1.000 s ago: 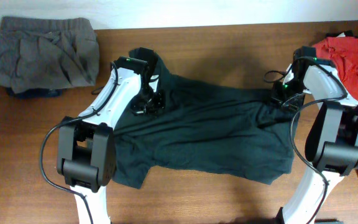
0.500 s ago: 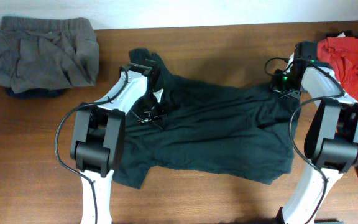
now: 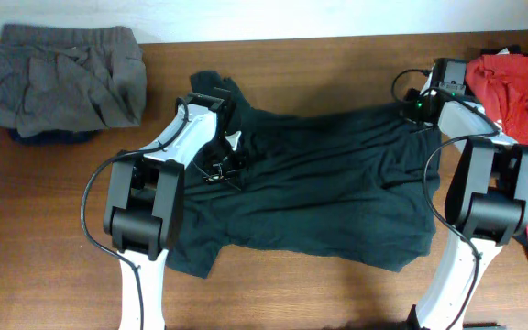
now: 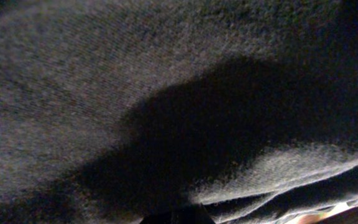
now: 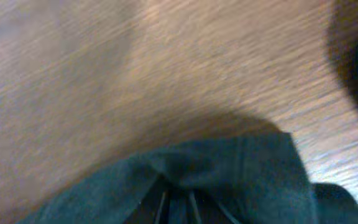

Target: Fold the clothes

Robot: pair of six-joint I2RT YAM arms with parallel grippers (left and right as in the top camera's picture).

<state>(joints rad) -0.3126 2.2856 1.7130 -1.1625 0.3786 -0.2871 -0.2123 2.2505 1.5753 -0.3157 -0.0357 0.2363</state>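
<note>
The black T-shirt [image 3: 319, 197] lies spread over the middle of the table. My left gripper [image 3: 223, 167] is down in the cloth on the shirt's left part. Dark cloth [image 4: 135, 81] fills the left wrist view and hides the fingers. My right gripper [image 3: 422, 108] is shut on the shirt's far right corner, which bunches at the jaws [image 5: 185, 196] over bare wood. Straight creases run taut between the two grippers.
A grey elastic-waist garment [image 3: 58, 78] lies crumpled at the far left over something dark blue [image 3: 53, 137]. A red T-shirt [image 3: 521, 92] lies along the right edge, close to the right arm. The brown wooden table [image 3: 337, 64] shows behind the shirt.
My right gripper has drawn the shirt's right corner toward the far edge, stretching the cloth. My left gripper shifted slightly right and nearer, then held still.
</note>
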